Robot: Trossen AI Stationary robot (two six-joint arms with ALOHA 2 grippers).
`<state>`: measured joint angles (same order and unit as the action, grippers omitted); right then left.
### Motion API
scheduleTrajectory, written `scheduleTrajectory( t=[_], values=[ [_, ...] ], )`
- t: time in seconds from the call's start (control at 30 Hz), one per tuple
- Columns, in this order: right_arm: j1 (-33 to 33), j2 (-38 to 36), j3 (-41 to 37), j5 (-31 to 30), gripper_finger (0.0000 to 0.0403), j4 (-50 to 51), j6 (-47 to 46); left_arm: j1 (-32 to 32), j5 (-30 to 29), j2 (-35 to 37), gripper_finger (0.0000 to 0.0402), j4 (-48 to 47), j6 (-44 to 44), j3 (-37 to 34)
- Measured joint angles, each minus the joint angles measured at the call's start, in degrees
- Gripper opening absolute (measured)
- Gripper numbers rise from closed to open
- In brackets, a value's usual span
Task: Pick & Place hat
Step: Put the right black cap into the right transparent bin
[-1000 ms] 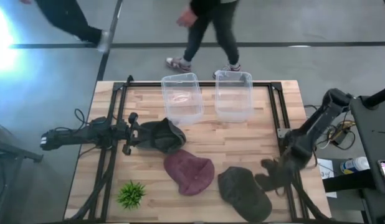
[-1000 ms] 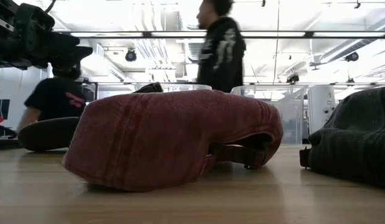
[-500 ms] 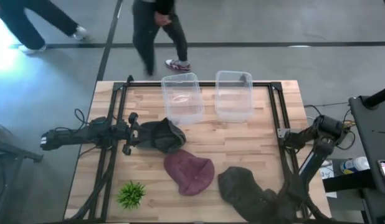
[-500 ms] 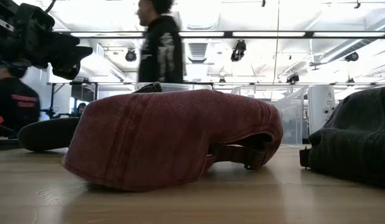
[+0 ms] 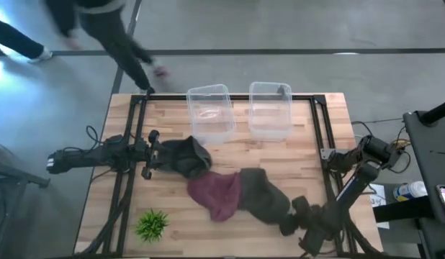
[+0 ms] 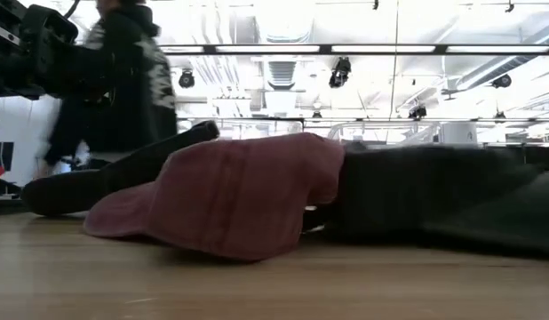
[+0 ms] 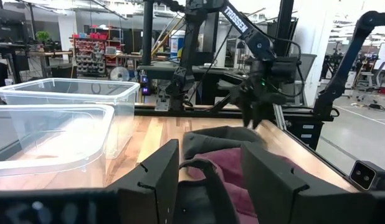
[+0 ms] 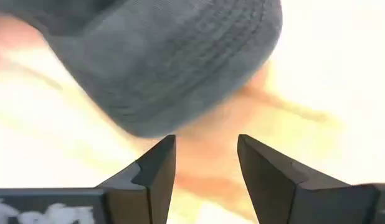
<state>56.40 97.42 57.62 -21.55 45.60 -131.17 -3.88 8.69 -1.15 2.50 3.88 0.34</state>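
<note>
We see the right gripper (image 5: pixel 293 216) with fingers spread, holding nothing, beside the grey hat (image 5: pixel 262 194), which overlaps the maroon hat (image 5: pixel 217 193). The left gripper (image 5: pixel 159 155) sits parted well above the dark hat (image 5: pixel 188 157). We read "TROSSEN" on the right arm (image 7: pixel 239 22).

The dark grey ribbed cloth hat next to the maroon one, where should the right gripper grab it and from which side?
Probably the rounded edge of the dark grey ribbed cloth hat nearest the right gripper, approached from the table's front-right. That end lies free on the wood, while its far end touches the maroon cloth cap. The right wrist view shows the open fingers just short of that edge.
</note>
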Motion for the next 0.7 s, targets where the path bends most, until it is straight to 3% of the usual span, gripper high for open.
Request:
scheduleTrajectory(
  t=[0.27, 0.4, 0.53, 0.7],
  values=[
    [-4.64, -7.95, -2.55, -7.08, 0.0169, 0.50, 2.33, 0.00, -0.20, -0.20, 0.0165, -0.07, 0.00, 0.00],
    [-4.88, -10.35, -5.31, -6.25, 0.0169, 0.73, 1.71, -0.01, -0.20, -0.20, 0.0165, -0.06, 0.00, 0.00],
    [-4.50, -11.23, -7.31, -1.04, 0.0169, 0.66, -0.16, 0.00, -0.20, -0.20, 0.0165, -0.04, 0.00, 0.00],
    [-3.64, -11.49, -8.38, -0.66, 0.0169, 0.30, -0.21, -0.02, -0.20, -0.20, 0.0165, -0.04, 0.00, 0.00]
  ],
)
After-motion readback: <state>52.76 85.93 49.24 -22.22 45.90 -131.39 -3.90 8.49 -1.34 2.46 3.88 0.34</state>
